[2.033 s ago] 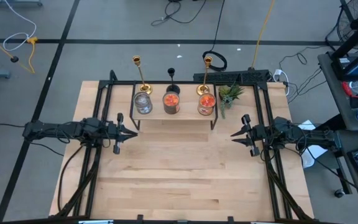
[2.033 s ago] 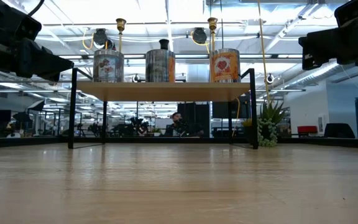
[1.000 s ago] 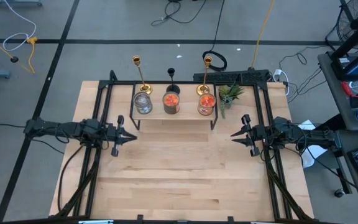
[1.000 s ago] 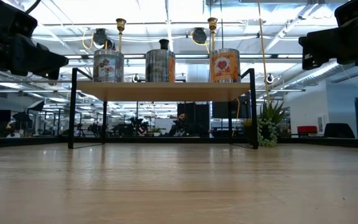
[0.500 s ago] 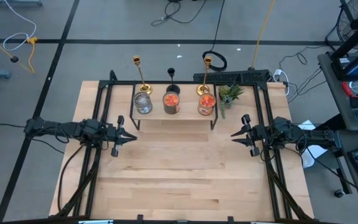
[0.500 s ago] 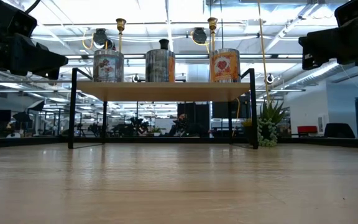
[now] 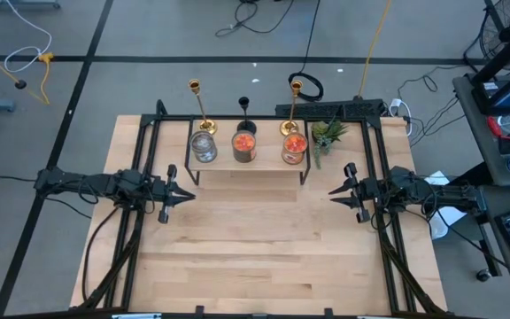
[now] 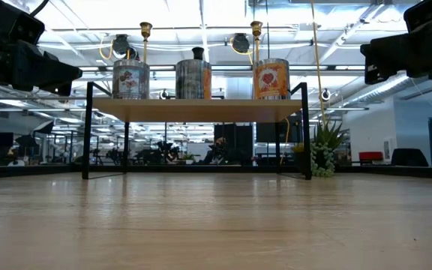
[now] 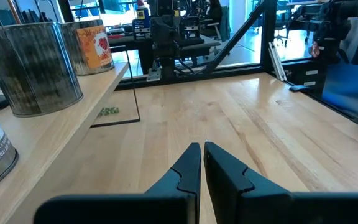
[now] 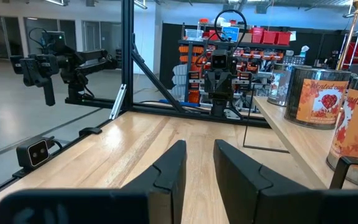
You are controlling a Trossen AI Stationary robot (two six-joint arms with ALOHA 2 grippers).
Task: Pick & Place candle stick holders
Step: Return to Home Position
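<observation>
A gold holder (image 7: 200,106), a black holder (image 7: 246,113) and another gold holder (image 7: 292,106) stand at the back of the shelf (image 7: 271,152), behind the candle jars (image 7: 244,146). The left gripper (image 9: 201,147) waits off the shelf's left end. Its fingers are almost pressed together and hold nothing. The right gripper (image 10: 197,144) waits off the shelf's right end, a little open and empty too. I think a reach over the shelf's front could bump a jar. The tall thin holders could also tip over.

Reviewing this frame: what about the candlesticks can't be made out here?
Low view: jars hide the bases of the left gold candlestick, right gold candlestick and black candlestick.
High view: too small to tell whether they stand on the shelf or behind it.
Right wrist view: one gold candlestick, cut off by the edge.
</observation>
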